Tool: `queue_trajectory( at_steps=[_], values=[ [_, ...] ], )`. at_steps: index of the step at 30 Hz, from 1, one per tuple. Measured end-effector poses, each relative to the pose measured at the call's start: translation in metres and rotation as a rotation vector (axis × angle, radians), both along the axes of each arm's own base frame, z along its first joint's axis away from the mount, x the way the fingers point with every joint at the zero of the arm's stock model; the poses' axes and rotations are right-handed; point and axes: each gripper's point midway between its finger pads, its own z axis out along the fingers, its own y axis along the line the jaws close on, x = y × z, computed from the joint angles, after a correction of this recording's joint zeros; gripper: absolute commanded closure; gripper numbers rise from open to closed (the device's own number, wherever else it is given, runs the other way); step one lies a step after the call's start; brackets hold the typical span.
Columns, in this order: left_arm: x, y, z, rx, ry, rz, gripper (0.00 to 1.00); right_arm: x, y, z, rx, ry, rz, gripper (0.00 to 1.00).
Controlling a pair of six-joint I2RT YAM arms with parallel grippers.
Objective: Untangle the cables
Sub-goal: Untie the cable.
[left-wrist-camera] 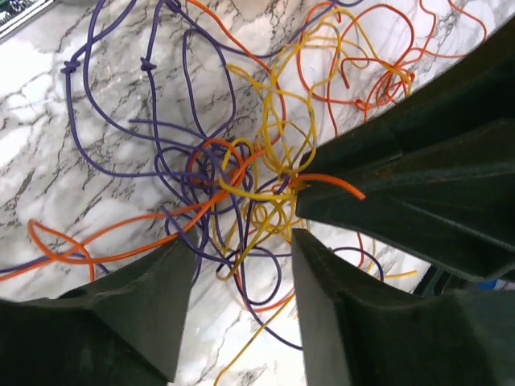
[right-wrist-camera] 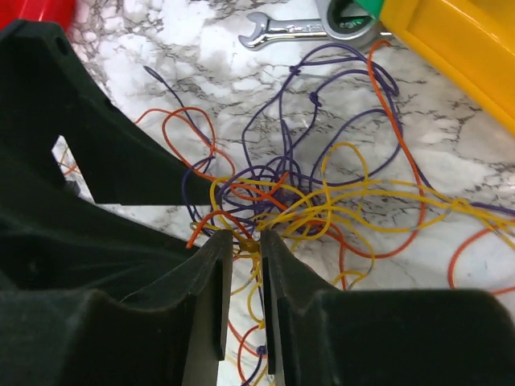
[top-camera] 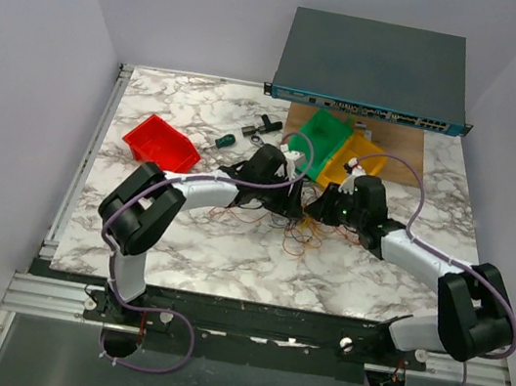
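1. At table centre, the cables are found knotted.
2. The left end effector is set half open astride them, empty.
3. The right end effector is almost closed around yellow strands; if several are pulled together, the cables may be cinched tighter.

The right gripper, its fingers a narrow slit apart with yellow strands running between them, meets the cables, a purple, orange and yellow knot on the marble table, with the left gripper alongside and a wrench and yellow bin beyond.
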Motion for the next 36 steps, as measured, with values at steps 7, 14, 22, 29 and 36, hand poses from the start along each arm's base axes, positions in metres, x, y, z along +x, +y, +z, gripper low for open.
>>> queue_trajectory(
  at_steps=[7, 14, 22, 29, 36],
  values=[
    [0.013, -0.004, -0.005, -0.025, 0.022, 0.033, 1.0, 0.003, 0.008, 0.008, 0.042, -0.023, 0.023, 0.99],
    [0.024, 0.037, -0.012, -0.03, 0.04, 0.133, 1.0, 0.012, -0.037, 0.055, -0.023, -0.135, -0.238, 0.99],
    [0.021, 0.071, 0.006, -0.071, 0.003, 0.19, 1.0, 0.005, -0.076, 0.115, -0.035, -0.278, -0.404, 0.32],
    [0.019, 0.064, 0.012, -0.106, -0.004, 0.153, 1.0, 0.0, -0.024, 0.053, -0.037, -0.095, -0.116, 0.34],
    [0.017, 0.063, 0.012, -0.11, -0.006, 0.136, 1.0, -0.011, 0.028, 0.022, 0.006, -0.031, 0.089, 0.36]
  ],
)
